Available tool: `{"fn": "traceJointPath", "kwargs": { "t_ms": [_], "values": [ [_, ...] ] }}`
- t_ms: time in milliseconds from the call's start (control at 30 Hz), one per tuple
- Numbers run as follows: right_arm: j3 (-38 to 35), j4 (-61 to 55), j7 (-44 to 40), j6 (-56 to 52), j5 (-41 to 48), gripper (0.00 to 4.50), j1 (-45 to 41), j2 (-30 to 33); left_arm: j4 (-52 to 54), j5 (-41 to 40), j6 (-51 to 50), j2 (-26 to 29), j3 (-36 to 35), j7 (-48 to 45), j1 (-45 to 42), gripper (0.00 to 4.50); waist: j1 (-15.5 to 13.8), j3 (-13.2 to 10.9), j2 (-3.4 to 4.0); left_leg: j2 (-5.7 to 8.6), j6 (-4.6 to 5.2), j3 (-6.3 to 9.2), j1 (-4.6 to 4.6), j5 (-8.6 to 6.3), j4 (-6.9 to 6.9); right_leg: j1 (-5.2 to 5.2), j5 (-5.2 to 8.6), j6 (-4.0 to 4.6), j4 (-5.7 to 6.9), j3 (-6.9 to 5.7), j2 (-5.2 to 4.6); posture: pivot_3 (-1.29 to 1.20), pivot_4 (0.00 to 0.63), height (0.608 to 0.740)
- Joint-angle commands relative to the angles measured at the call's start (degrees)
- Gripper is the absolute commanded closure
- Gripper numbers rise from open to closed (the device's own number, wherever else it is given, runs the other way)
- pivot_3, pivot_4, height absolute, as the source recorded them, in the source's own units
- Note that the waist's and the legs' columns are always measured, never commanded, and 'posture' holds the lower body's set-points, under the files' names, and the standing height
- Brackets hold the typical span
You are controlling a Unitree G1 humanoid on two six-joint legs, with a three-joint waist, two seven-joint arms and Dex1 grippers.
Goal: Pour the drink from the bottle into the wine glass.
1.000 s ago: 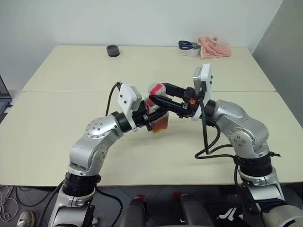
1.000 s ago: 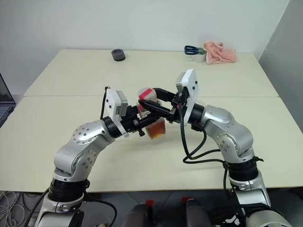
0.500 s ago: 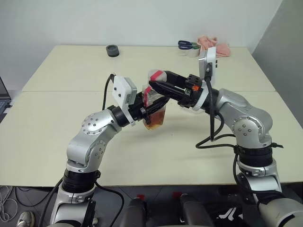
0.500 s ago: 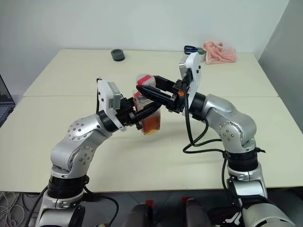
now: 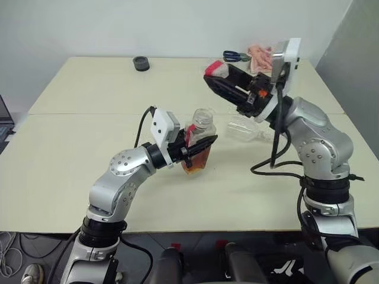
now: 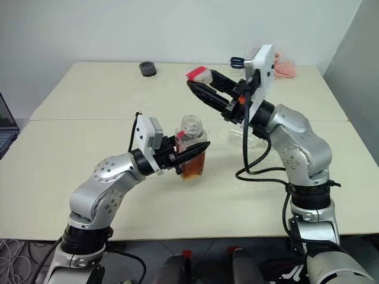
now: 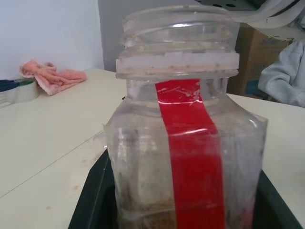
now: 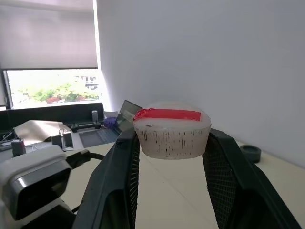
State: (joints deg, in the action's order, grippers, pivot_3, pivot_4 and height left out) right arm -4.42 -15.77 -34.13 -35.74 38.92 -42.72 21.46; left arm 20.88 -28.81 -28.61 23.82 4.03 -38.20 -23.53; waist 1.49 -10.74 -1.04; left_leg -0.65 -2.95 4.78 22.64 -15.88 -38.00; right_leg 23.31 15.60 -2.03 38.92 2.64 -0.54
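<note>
Head stereo overhead; wrist cameras close-up.

Bottle [image 7: 186, 143] base cut off by frame bottom in left wrist view; left gripper [image 5: 198, 152] fingers cover its lower sides. Wine glass [image 5: 251, 129] lying on table, partly behind right arm, stem/foot hard to make out. Scissors [image 5: 237, 56] and pink cloth [image 5: 260, 54] at far edge partly hidden behind right gripper [image 5: 220, 80] camera mount. Drink [image 6: 192, 167] level unclear behind fingers.
</note>
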Motion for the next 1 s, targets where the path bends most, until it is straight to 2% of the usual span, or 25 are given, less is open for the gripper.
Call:
{"fn": "traceJointPath", "kwargs": {
  "t_ms": [33,133,200,300,433,533,700,733,1000],
  "values": [
    [-4.8,-7.2,2.7,-1.8,-0.7,2.59,9.3,4.7,5.1,-1.0,-0.2,1.9,-3.8,1.0,1.9,2.78,-0.2,0.0,-0.01,-0.01,0.01,0.06,0.04,0.0,0.02,-0.02,0.01,0.01,-0.04,-0.04,-0.05,0.0,0.15,0.74],
    [-6.8,-15.2,9.4,-1.5,-6.0,2.59,25.9,5.8,7.2,-1.7,-1.3,2.5,-5.4,2.5,4.8,2.78,-0.2,0.0,0.0,0.03,0.01,0.05,0.16,-0.01,0.05,0.05,0.04,0.02,-0.07,-0.04,-0.26,0.0,0.15,0.74],
    [-4.9,-17.2,13.3,-0.1,-10.5,2.59,34.1,4.6,7.7,-1.5,-1.6,1.9,-5.3,3.4,5.6,2.78,-0.1,0.0,0.0,0.05,0.02,-0.01,0.19,-0.01,0.07,0.08,0.06,-0.03,-0.06,0.02,-0.35,0.0,0.15,0.74],
    [-0.6,-15.5,16.2,4.1,-15.9,2.59,40.8,1.1,7.1,-0.8,-1.5,0.6,-4.4,4.7,4.7,2.78,0.3,0.0,0.0,0.13,0.02,-0.12,0.11,0.01,-0.02,0.06,0.07,-0.1,0.01,0.1,-0.42,0.0,0.15,0.74],
    [1.0,-10.5,18.6,8.5,-20.9,2.59,44.5,-2.2,5.9,-0.3,-1.5,-0.1,-4.0,5.1,2.3,2.78,0.5,0.0,0.01,0.1,0.06,-0.16,-0.21,0.16,0.01,-0.11,0.19,-0.38,0.04,0.11,-0.07,0.0,0.15,0.74],
    [-0.2,-8.8,19.3,10.1,-21.6,1.97,44.5,-3.5,5.4,-0.3,-1.5,0.2,-4.1,4.9,1.6,2.78,0.5,0.0,0.02,-0.03,0.04,-0.17,-0.31,0.18,0.03,-0.16,0.18,-0.36,0.07,0.22,0.15,0.0,0.15,0.74],
    [-0.2,-8.1,18.7,10.7,-21.9,0.24,43.3,-4.0,5.1,-0.4,-1.5,0.7,-4.3,4.6,1.3,2.78,0.4,0.0,0.02,-0.04,0.04,-0.18,-0.29,0.18,0.09,-0.11,0.02,-0.05,0.06,0.28,0.16,0.0,0.15,0.74],
    [-0.1,-8.2,18.7,10.7,-22.0,0.01,43.2,-4.0,5.2,-0.4,-1.5,0.7,-4.3,4.6,1.3,2.78,0.3,0.0,0.02,-0.03,0.04,-0.17,-0.27,0.18,0.09,-0.11,0.02,-0.05,0.06,0.26,0.15,0.0,0.15,0.74],
    [0.6,-13.7,15.4,10.5,-19.6,0.01,42.0,-2.8,5.0,-0.3,-1.1,0.8,-5.3,5.4,1.8,2.78,0.3,0.0,0.02,-0.02,0.04,-0.16,-0.26,0.18,0.06,-0.11,0.02,-0.06,0.06,0.25,0.13,0.0,0.15,0.74]
  ]
}}
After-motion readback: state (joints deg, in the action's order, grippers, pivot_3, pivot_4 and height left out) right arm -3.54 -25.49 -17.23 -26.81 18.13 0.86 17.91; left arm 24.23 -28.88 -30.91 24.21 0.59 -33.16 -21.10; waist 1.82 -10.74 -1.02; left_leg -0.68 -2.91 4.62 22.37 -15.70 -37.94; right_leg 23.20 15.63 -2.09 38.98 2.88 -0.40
